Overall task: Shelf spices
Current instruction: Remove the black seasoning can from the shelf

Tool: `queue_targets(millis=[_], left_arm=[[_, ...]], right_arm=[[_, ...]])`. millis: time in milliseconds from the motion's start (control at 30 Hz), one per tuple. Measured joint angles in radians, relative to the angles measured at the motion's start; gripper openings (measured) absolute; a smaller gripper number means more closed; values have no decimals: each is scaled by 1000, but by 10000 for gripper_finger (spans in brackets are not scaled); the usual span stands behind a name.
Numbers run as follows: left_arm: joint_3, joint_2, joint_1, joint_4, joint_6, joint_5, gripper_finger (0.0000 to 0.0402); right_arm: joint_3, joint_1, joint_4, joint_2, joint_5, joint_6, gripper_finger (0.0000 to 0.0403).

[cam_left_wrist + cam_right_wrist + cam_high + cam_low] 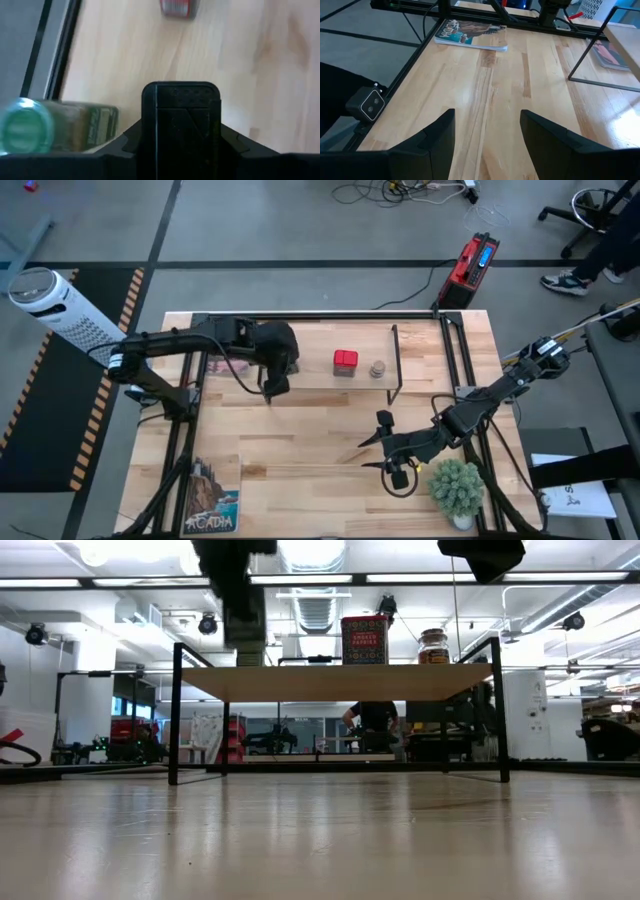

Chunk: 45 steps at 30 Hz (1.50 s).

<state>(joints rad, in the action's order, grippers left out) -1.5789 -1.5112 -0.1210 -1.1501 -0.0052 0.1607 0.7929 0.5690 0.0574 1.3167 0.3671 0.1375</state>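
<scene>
— How is the right gripper [487,135] placed?
— It is parked in front of the shelf [330,682], fingers parted, nothing held.
— And the dark olive tin [181,120]?
— It is clamped in the narrowed left gripper [274,388], just above the shelf's left end. It is best lowered level, clear of the green-lidded jar [24,125] beside it; the red tin [345,361] is farther along.

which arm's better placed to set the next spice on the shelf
Left. Its end effector hangs over the shelf, closed on the dark tin, beside the green-lidded jar. The right end effector is empty, off the shelf, near the potted plant.
</scene>
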Motion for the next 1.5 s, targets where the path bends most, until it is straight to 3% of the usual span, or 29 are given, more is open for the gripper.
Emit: queue_targets(millis=[267,567,833,1033,1267,1500], left_arm=[[-169,1,52,-47,-57,-120,129],[-170,3,312,-44,-214,-146,128],[-31,3,619,66,-405,3,128],[142,2,765,206,-546,58,128],[357,1,805,460,-649,58,128],[463,-25,803,660,-667,37,128]], right_arm=[[0,0,-21,0,0,16,199],[-1,0,-92,-57,53,53,199],[-1,0,-108,-133,90,77,199],[0,0,-101,-131,142,104,199],[0,0,-97,-109,212,161,199],[0,0,-77,-86,237,186,199]])
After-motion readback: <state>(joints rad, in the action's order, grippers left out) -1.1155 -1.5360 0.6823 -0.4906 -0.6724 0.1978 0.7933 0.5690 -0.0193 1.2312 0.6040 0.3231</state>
